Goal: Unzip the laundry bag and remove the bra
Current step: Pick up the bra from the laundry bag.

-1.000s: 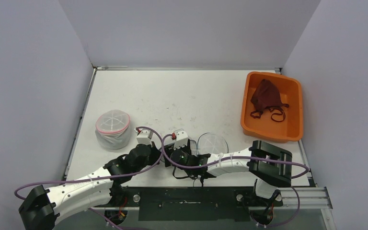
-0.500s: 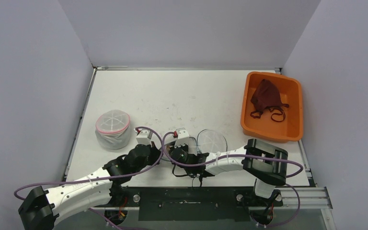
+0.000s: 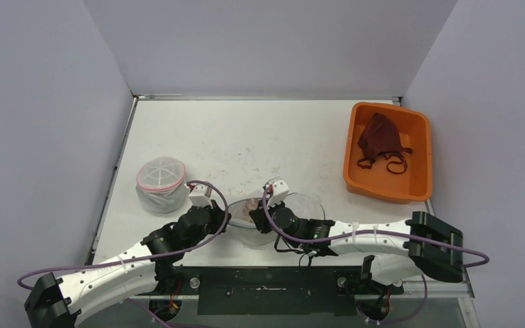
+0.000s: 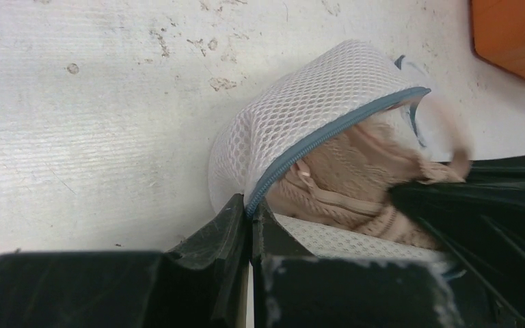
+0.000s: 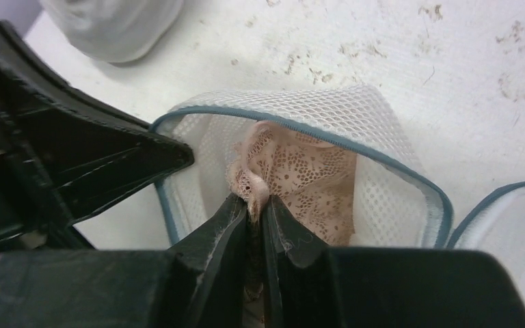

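Left end effector (image 4: pixel 251 229): clenched on the blue-grey zip edge of the laundry bag (image 4: pixel 314 102), anchoring it on the tabletop (image 4: pixel 75 137)
Right end effector (image 5: pixel 256 217): pinched shut on a thin fold of the beige lace bra (image 5: pixel 307 178), right at the bag's mouth
Where the bra is: mostly inside the open bag, with only the gripped fold raised toward the rim
Risk, slip: your right grip has just a small bite of lace, so a quick pull could strip it out of the fingers
Risk, snag: lace or a strap may catch on the zip teeth, and then the whole bag drags along
Risk, anchor: the left hold is on a narrow edge, so if it lets go, bag and bra lift together
Left wrist view: you get a strap and its little slider lying close under the zip line, which the right wrist view doesn't show
Right wrist view: here you see the pinch on the lace itself
Top view: the arms hide both grips, but you get an orange bin (image 3: pixel 420 184) holding a dark garment (image 3: pixel 379 137) well apart at far right, and a second mesh bag (image 3: pixel 160 183) near the left arm
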Tool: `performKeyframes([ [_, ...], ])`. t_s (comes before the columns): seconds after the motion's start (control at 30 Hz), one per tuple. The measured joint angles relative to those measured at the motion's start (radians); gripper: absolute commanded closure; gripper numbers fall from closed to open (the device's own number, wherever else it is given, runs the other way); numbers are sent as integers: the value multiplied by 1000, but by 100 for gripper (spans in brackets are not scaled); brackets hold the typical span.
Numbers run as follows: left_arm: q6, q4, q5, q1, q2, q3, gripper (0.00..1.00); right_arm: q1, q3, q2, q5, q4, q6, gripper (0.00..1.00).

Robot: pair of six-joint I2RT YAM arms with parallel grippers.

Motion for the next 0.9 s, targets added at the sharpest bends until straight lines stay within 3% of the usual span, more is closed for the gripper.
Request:
performKeyframes([
  [0.27,-3,3,-31,0,2,0,100,-63,-47,-214,-145,-1,-55,95],
  [0.67,-20,44,-33,0,74,0,100,-165,-266,-309,-337,113,11,95],
  [0.73,-21,64,-24,0,87,0,100,-170,-279,-301,-348,134,29,87],
  [0.9,-17,133,14,0,134,0,100,-170,-281,-257,-383,188,71,55],
])
